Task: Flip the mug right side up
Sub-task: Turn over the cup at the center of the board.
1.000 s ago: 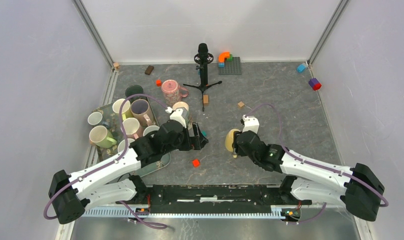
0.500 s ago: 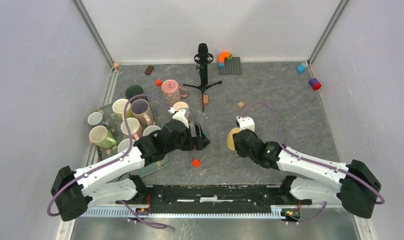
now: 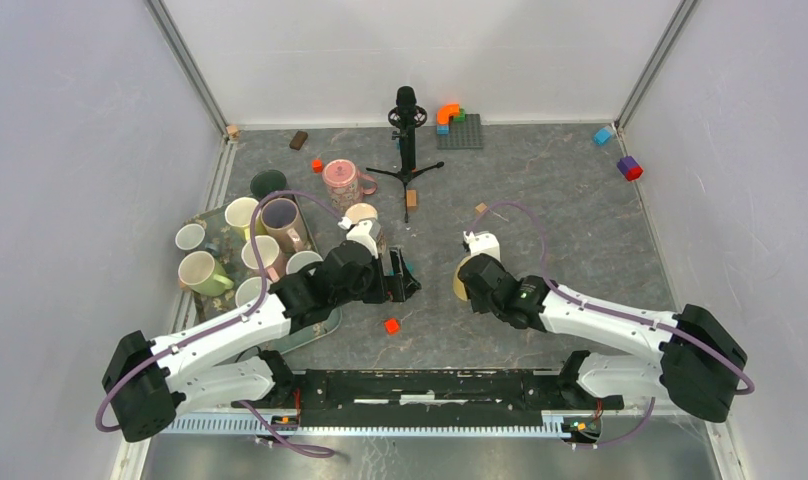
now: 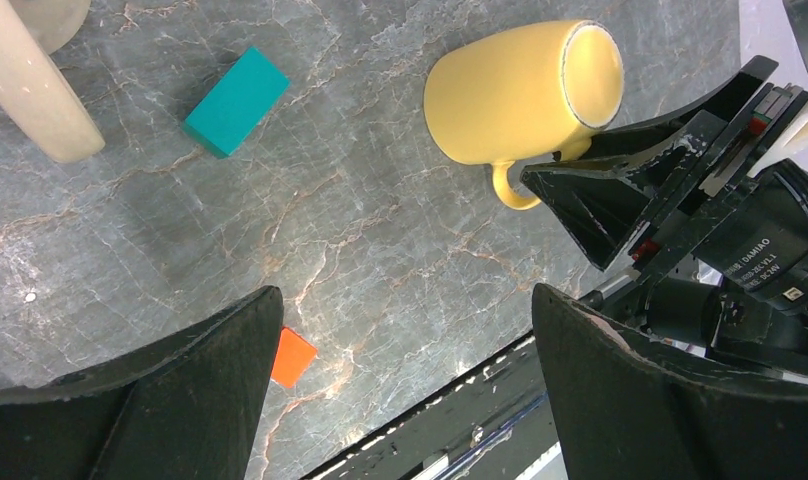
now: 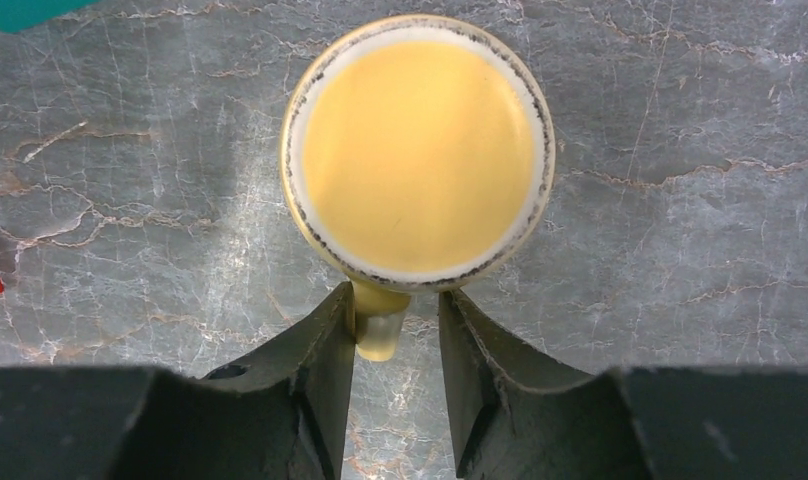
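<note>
Yellow mug [image 5: 418,150] upside down, its handle inside right hand [image 5: 395,300], contact unclear

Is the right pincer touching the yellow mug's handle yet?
Cannot tell. Right wrist view: the mug handle sits inside the right pincer, flush against one finger, clear of the other; height unclear.

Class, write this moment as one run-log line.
mug: upside down on table | right gripper: astride handle, not yet clamped | left gripper: open, holds nothing
</note>
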Controlling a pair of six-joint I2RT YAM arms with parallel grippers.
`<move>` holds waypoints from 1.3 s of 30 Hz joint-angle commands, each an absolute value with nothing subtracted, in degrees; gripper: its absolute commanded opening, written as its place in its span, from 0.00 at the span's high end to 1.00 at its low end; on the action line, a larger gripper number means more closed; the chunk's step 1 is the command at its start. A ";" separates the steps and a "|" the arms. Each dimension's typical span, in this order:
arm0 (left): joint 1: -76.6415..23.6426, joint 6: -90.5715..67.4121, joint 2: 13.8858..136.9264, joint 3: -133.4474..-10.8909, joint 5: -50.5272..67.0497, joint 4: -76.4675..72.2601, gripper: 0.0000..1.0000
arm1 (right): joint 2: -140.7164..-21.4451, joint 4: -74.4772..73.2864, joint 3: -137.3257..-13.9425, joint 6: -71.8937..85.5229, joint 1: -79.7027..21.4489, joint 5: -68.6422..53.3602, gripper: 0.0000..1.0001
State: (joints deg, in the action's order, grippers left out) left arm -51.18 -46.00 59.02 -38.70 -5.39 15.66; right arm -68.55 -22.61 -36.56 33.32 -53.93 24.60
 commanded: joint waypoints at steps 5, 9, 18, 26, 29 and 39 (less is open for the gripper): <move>-50.80 -46.44 58.87 -37.94 -3.77 12.00 0.00 | -69.78 -22.77 -39.59 33.08 -53.84 24.68 0.81; -49.96 -47.36 58.58 -36.90 -2.15 10.64 0.00 | -68.83 -22.45 -40.46 32.21 -53.85 24.24 0.92; -48.13 -49.17 56.78 -34.22 2.13 6.10 0.00 | -65.20 -20.23 -44.09 30.21 -53.61 19.65 1.00; -46.29 -51.28 54.21 -30.88 7.08 -1.52 0.00 | -60.24 -10.71 -44.71 30.67 -51.15 9.63 1.00; -44.99 -53.30 53.71 -29.08 10.04 -6.57 0.00 | -59.02 -6.45 -45.56 31.48 -49.77 4.72 1.00; -41.44 -61.69 53.18 -24.24 18.04 -23.69 0.00 | -58.32 9.29 -46.67 37.82 -45.61 -9.32 1.00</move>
State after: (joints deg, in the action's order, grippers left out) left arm -42.54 -55.79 54.26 -25.34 13.13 -11.90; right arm -60.29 -5.58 -42.96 34.28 -46.74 -2.13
